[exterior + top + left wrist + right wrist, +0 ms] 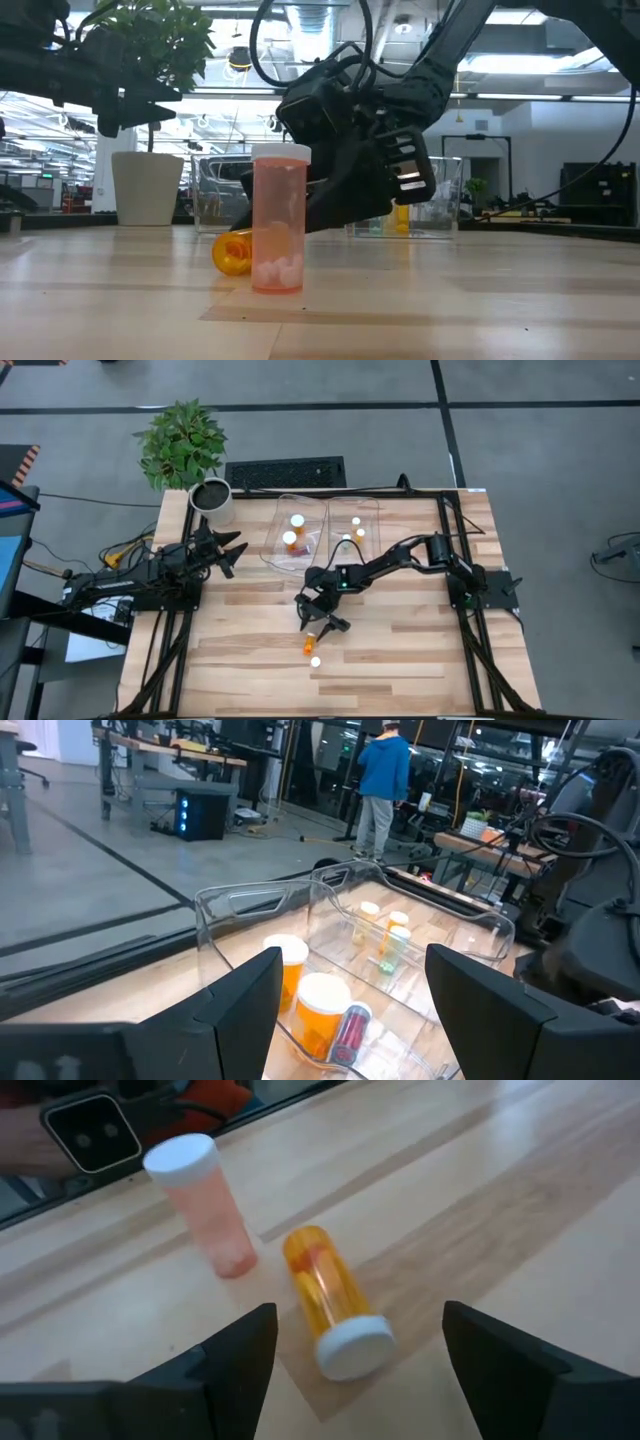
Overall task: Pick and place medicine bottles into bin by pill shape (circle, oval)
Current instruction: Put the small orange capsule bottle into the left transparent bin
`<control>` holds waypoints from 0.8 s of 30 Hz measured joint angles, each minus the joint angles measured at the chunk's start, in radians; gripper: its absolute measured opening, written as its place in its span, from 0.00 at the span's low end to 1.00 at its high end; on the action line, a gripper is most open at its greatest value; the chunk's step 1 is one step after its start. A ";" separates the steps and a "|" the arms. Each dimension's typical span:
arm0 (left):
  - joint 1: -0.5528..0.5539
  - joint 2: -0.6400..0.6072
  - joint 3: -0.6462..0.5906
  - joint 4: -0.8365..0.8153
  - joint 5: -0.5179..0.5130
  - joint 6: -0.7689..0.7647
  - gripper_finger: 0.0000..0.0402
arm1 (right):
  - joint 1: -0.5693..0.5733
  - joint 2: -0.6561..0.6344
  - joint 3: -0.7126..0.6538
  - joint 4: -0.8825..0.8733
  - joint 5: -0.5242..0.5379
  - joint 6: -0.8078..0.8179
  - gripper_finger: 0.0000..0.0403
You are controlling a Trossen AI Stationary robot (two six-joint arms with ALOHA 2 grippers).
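Wooden table (pixel 400 650), right gripper (pixel 345 1345) spread wide just above tipped orange bottle (pixel 330 1305) beside upright pink bottle (pixel 205 1205), left gripper (pixel 350 990) open near bins (pixel 330 510): light, stiff, probably slippery; best pinched across mid-body.

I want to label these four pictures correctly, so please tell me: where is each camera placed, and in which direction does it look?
High view: above the table, looking straight down; both arms show, the right gripper open over the lying orange bottle.
Low view: at table-top height, looking level past the standing bottle into the room; the right arm shows behind it.
Left wrist view: on the left arm, facing the clear bins; its open fingers show.
Right wrist view: on the right arm, looking down; fingers show.
Shared: both bottles appear in the high, low and right wrist views.
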 joint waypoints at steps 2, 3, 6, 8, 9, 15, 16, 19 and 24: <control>0.000 0.000 0.000 0.000 0.000 0.000 0.60 | -0.001 0.000 0.000 0.001 0.003 -0.002 0.70; 0.000 0.000 0.000 0.000 0.000 0.000 0.60 | -0.001 0.000 0.000 0.002 0.003 -0.003 0.69; 0.000 0.000 0.000 0.001 0.000 0.000 0.60 | -0.002 0.000 0.000 -0.003 0.003 -0.004 0.65; 0.000 0.000 0.000 0.004 0.000 0.000 0.60 | -0.003 0.000 0.000 -0.011 0.004 -0.005 0.63; 0.000 0.000 0.000 0.005 0.000 0.000 0.60 | -0.003 0.000 0.000 -0.013 0.005 -0.005 0.61; 0.000 0.000 0.000 0.007 -0.004 -0.001 0.60 | -0.003 0.000 -0.001 -0.014 0.006 -0.007 0.52; 0.000 0.000 0.000 0.007 -0.005 -0.001 0.60 | -0.003 0.000 -0.001 -0.014 0.006 -0.007 0.51; 0.000 0.000 0.000 0.008 -0.005 -0.003 0.60 | -0.002 0.000 -0.001 -0.014 0.006 -0.007 0.45; 0.000 0.000 0.000 0.008 -0.005 -0.003 0.60 | -0.003 0.000 -0.001 -0.014 0.006 -0.007 0.35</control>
